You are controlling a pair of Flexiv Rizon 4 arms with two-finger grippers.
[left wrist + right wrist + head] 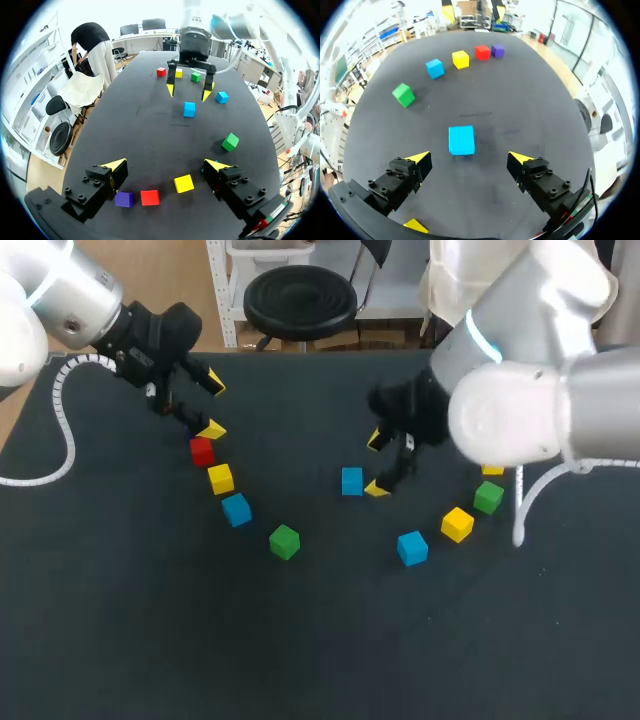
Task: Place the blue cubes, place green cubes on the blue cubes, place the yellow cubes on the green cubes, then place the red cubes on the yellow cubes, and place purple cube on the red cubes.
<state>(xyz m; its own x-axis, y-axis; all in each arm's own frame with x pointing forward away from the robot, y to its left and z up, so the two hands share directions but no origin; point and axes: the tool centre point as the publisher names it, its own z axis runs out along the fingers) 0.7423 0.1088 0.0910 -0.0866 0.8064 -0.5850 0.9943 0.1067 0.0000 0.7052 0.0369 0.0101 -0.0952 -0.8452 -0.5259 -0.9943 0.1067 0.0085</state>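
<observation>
- The bench [320, 650] has a flat, matte black top. The cubes are small, smooth, square-edged blocks, and each lies on it singly.
- The middle blue cube [351, 480] lies just ahead of the right hand [377, 464], whose yellow-tipped fingers are spread wide and grip nothing.
- On the left arm's side of that cube, a curved row runs away from it: green cube [284, 541], second blue cube [236, 509], yellow cube [221, 478], red cube [202, 451], purple cube [123, 199].
- The left hand [213, 406] hangs over the row's red end, well apart from the middle blue cube, fingers wide and empty.
- On the middle blue cube's other side lie a third blue cube [412, 547], another yellow cube [457, 523] and another green cube [488, 496].
</observation>
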